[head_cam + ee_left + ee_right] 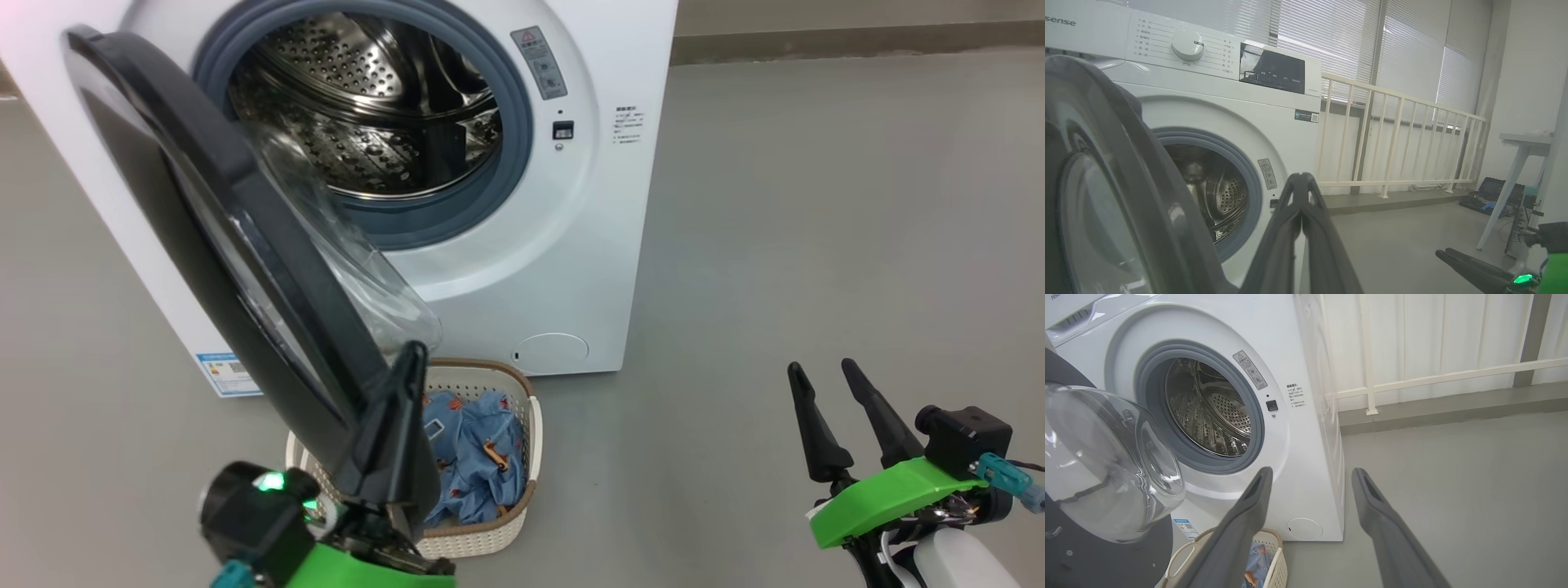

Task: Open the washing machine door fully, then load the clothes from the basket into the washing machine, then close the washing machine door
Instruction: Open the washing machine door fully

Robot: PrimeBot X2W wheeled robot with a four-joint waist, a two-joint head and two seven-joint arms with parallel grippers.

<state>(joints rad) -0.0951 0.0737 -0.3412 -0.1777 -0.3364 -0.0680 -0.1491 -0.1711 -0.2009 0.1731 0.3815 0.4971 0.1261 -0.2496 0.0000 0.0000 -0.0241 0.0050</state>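
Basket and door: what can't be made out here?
- basket: head view, left side hidden behind the door and the left gripper.
- clothes: head view, bunched together; count unclear.
- left gripper: head view, overlaps the door rim; contact unclear.
- warning sticker: head view, print too small.

Brand lettering [1060,21] "isense", cut at the edge, on washing machine [1229,118] top panel. Warning triangle on grey sticker [539,62] on its front; other labels unreadable.
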